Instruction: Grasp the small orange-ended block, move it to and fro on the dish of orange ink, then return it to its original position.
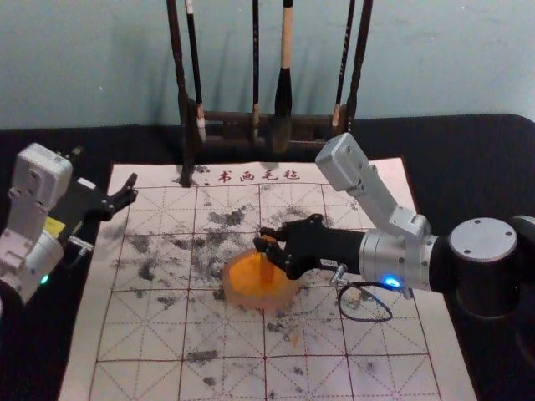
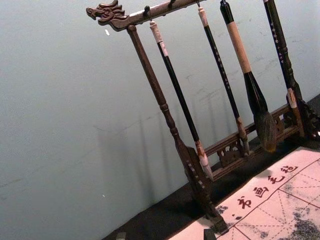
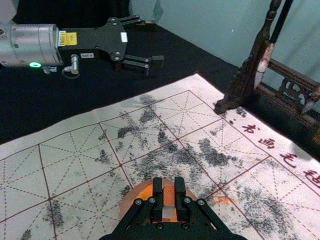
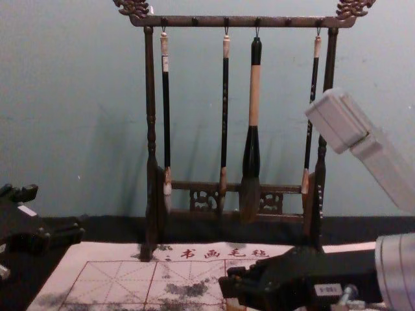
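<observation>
Inspected first: the small block (image 3: 169, 195), orange on part of its body and paler on the rest. Sits upright over the dish (image 1: 242, 294), inside its rim as seen from the head view, against the orange ink (image 1: 246, 271). Cannot tell from these views whether touching the bottom.

Held in the right gripper (image 1: 264, 238), reaching in from the right side, low over the dish. With jaws nearly closed, parted just by the block's width, and pressed to both sides of it.

Placed beneath the dish: a pale practice mat (image 1: 134, 334), ruled with red grid lines and marked by many dark smudges. Near the dish, on the mat, noted: one orange smear (image 3: 221, 201). Printed along the far edge: red characters (image 1: 258, 176).

Parked at the left, near the mat's far left corner: the left gripper (image 4: 57, 211). With jaws spread wide and nothing between them.

Standing at the mat's far edge: a dark wooden stand (image 4: 194, 21), with four brushes (image 4: 166, 110) hanging from its crossbar, one much thicker. Spread around the mat: black cloth (image 1: 468, 138). Behind all: a pale wall (image 4: 65, 78).
</observation>
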